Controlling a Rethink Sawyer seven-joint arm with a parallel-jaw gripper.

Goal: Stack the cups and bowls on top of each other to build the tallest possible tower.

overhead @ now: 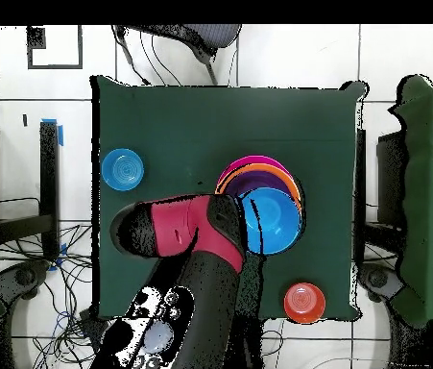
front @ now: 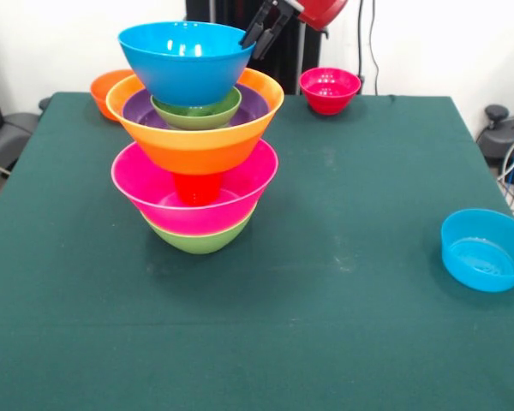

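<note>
Tower [front: 195, 150]: red cup [front: 196, 187] inside pink bowl [front: 154, 193], blue bowl [front: 185, 60] on top.

Front cam: low-ish, across the table [front: 343, 257], angled down, fairly close; table fills most of frame, wall at top. Overhead cam: straight down, farther off, whole table [overhead: 181, 125] centered w/ floor all round. Both share tabletop, the tower [front: 195, 137] [overhead: 268, 202], arm [overhead: 177, 231]. Views rotated 180° vs each other.
</note>
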